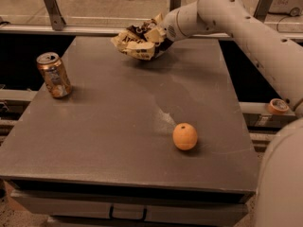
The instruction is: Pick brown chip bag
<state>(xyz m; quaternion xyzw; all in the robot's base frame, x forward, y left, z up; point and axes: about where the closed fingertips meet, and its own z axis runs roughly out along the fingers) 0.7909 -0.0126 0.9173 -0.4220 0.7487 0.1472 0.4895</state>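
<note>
The brown chip bag (133, 42), dark brown with cream ends, hangs crumpled just above the far edge of the grey table (109, 126). My gripper (154, 34) comes in from the right on the white arm and is shut on the bag's right end. The bag casts a shadow on the table beneath it.
An orange-brown soda can (54, 74) stands at the table's left edge. A round orange fruit (184, 136) lies right of centre near the front. My arm spans the right side. A small tape roll (278, 106) sits on a ledge at the right. A rail runs behind the table.
</note>
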